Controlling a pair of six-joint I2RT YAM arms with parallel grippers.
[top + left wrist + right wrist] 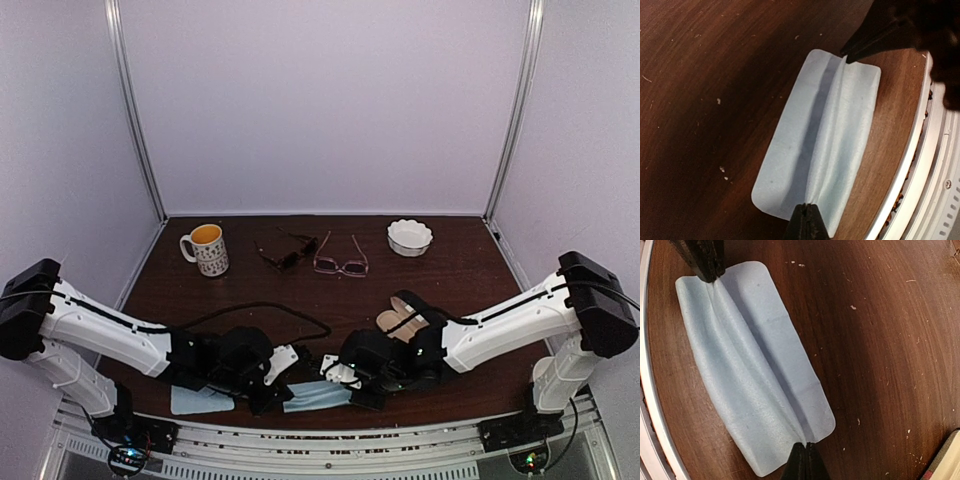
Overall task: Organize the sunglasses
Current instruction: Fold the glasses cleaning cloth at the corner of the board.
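Two pairs of sunglasses lie at the back of the table: a dark pair (288,252) and, just to its right, a thin pink-framed pair (340,258). Both grippers are far from them, at the near edge. A light blue cloth (318,397) (825,135) (750,370) stretches between the grippers with a raised fold along its middle. My left gripper (272,397) (809,207) is shut on one short end. At the opposite end my right gripper (345,386) (805,446) is shut on the cloth as well.
A patterned mug (205,248) stands back left and a white bowl (410,237) back right. A tan striped case (405,322) (945,460) lies beside the right arm. A second blue cloth (200,400) lies under the left arm. The table's metal rim (920,150) is close by.
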